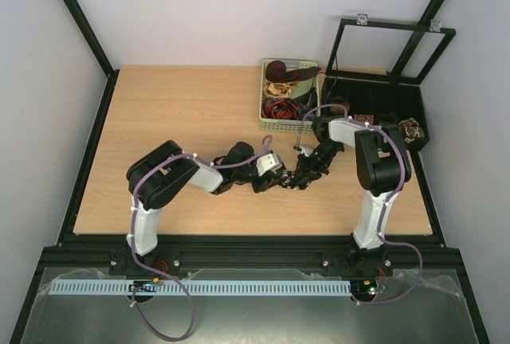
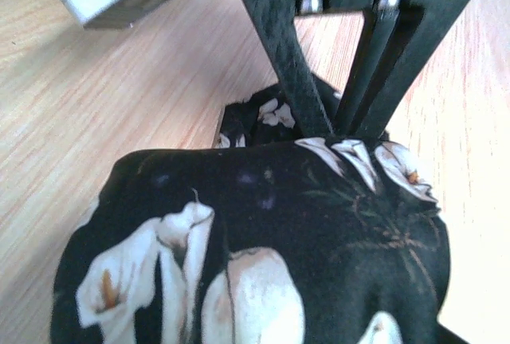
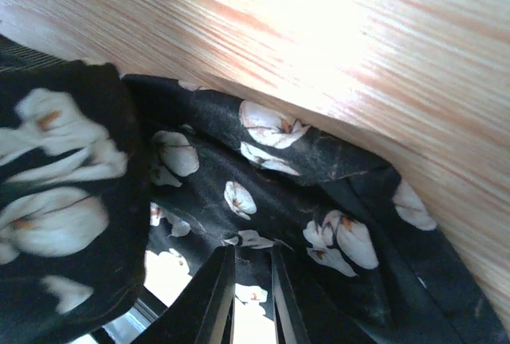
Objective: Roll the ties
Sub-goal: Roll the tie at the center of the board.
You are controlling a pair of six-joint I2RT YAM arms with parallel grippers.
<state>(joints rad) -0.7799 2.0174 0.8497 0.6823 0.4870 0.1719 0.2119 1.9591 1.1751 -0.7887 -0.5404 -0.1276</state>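
A black tie with white flowers [image 1: 292, 181] lies at mid-table between both grippers. In the left wrist view its bunched roll [image 2: 263, 232] fills the lower frame and hides my left gripper's fingers, which hold it. My left gripper [image 1: 279, 173] meets my right gripper [image 1: 302, 175] there. The right gripper [image 2: 341, 125] stands upright behind the roll, pinching the fabric. In the right wrist view the right gripper [image 3: 253, 264] is shut on a fold of the tie [image 3: 319, 185], and the roll [image 3: 56, 201] is at left.
A green basket [image 1: 263, 101] at the back holds several loose ties in red and beige. A black compartment box [image 1: 374, 101] with raised lid [image 1: 390, 45] stands at back right, with coiled ties [image 1: 411, 129] in it. Bare wood table [image 1: 183, 113] lies to the left.
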